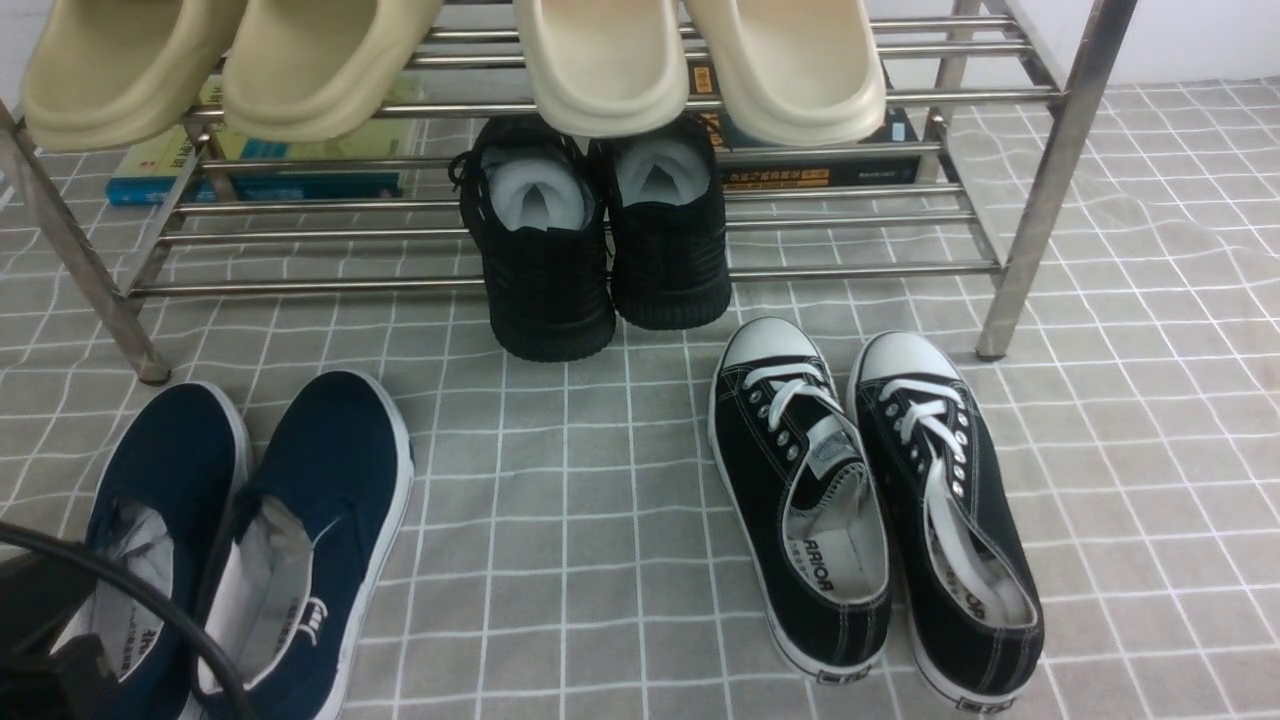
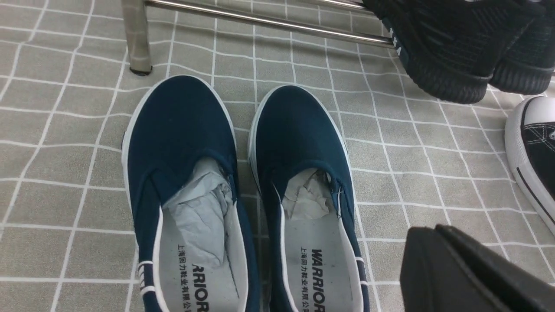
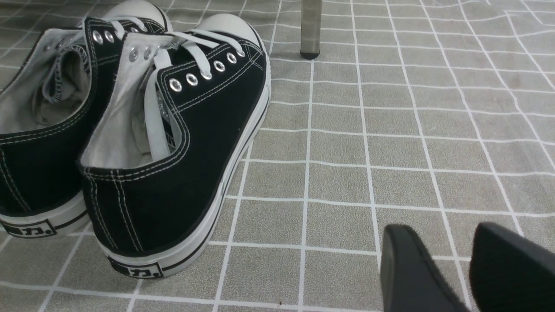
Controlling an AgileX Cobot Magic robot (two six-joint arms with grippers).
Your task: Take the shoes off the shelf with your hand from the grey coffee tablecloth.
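Note:
The navy blue slip-on shoes (image 1: 300,520) stand side by side on the grey grid tablecloth (image 1: 560,520) at the front left, toes toward the steel shelf (image 1: 560,280). They are off the shelf, just in front of its left leg. In the left wrist view the pair (image 2: 243,186) shows crumpled paper stuffing inside. My left gripper (image 2: 435,236) is shut and empty, above the cloth beside the heel of one navy shoe. Its black cable (image 1: 150,600) crosses the heels in the front view. My right gripper (image 3: 438,234) is open and empty over bare cloth.
Black-and-white lace-up sneakers (image 1: 870,500) stand on the cloth at the front right, close to my right gripper (image 3: 130,143). All-black mesh sneakers (image 1: 600,240) lean off the lower tier. Cream slippers (image 1: 600,60) sit on the upper tier. Books (image 1: 250,170) lie behind the shelf.

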